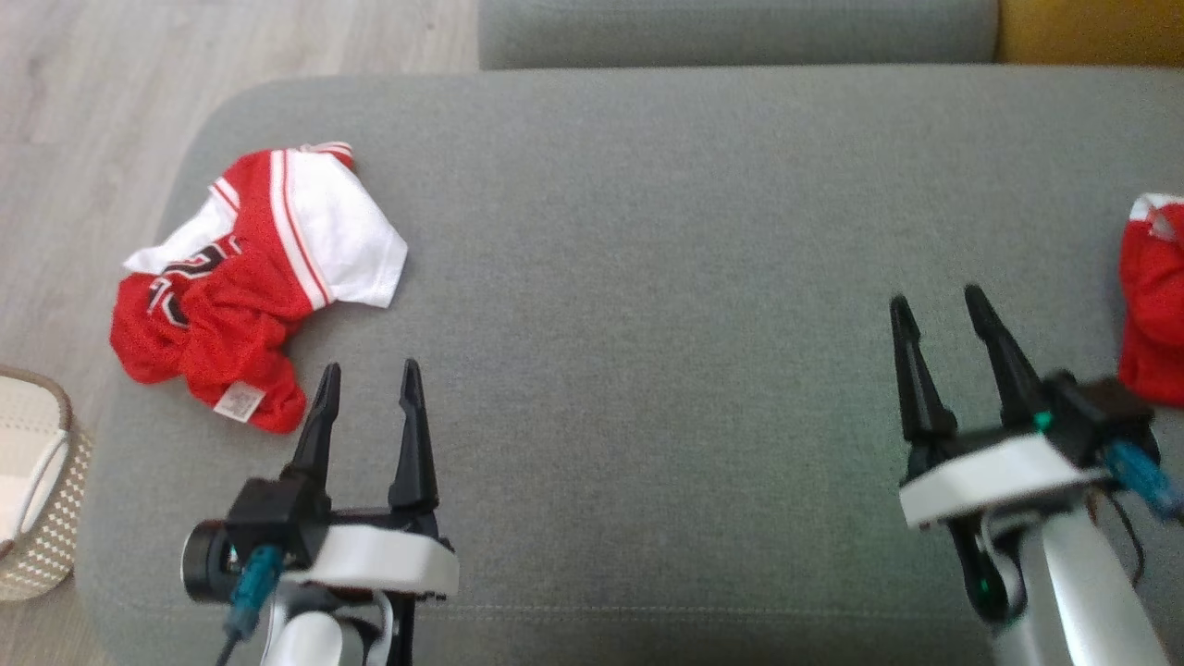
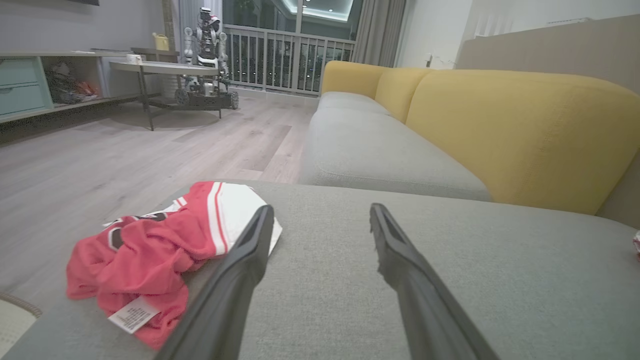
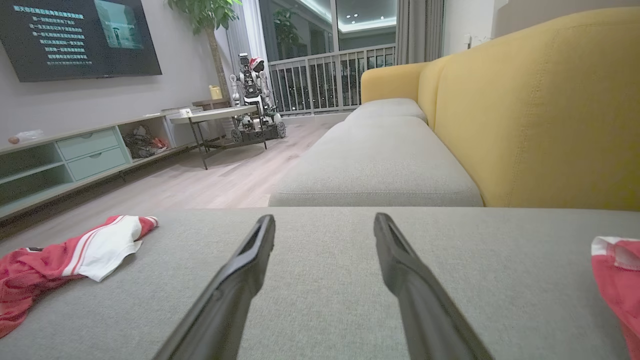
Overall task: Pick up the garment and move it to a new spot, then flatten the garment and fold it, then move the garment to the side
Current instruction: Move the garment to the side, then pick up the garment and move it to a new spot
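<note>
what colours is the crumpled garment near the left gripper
Red and white, with dark lettering; the garment shows best in the head view.

We are in a home living room: we see a sofa (image 3: pixel 525 110), a wall television (image 3: pixel 75 35), a low cabinet (image 3: pixel 90 150), wooden floor (image 3: pixel 225 185).

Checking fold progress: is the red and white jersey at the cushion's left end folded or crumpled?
Crumpled. The red-and-white jersey lies bunched in uneven wrinkles, its white label exposed, on the grey fabric cushion.

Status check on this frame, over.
Left gripper, right gripper: jaws open, empty. Red-and-white jersey crumpled, left end of grey cushion, not held. Another red garment at right edge; path clear.
</note>
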Available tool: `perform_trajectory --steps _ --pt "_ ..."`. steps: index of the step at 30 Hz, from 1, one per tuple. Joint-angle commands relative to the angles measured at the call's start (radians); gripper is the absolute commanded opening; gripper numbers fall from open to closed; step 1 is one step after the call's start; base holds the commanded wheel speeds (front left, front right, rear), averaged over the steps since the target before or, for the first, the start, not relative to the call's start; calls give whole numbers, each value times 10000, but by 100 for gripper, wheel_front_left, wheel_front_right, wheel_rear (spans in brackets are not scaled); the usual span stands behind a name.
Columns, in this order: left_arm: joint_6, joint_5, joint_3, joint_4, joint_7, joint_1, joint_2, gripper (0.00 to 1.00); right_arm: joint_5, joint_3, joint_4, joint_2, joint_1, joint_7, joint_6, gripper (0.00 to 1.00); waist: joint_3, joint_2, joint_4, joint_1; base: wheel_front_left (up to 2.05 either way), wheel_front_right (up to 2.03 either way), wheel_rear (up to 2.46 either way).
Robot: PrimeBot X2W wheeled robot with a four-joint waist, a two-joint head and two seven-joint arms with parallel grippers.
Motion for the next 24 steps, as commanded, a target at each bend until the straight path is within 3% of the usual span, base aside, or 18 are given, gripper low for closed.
perform_trajectory --steps 1,10,24 --pt "57 130 345 -401 -53 -142 31 100 110 185 -592 23 17 -94 -4 100 -226 0 170 0 0 0 0" --pt "-165 816 580 -644 -53 459 31 100 423 470 -817 23 1793 -94 -4 100 -763 0 171 0 0 0 0" --pt "-66 781 669 -607 -53 684 31 100 711 771 -827 24 1947 -95 -4 100 -963 0 -64 0 0 0 0"
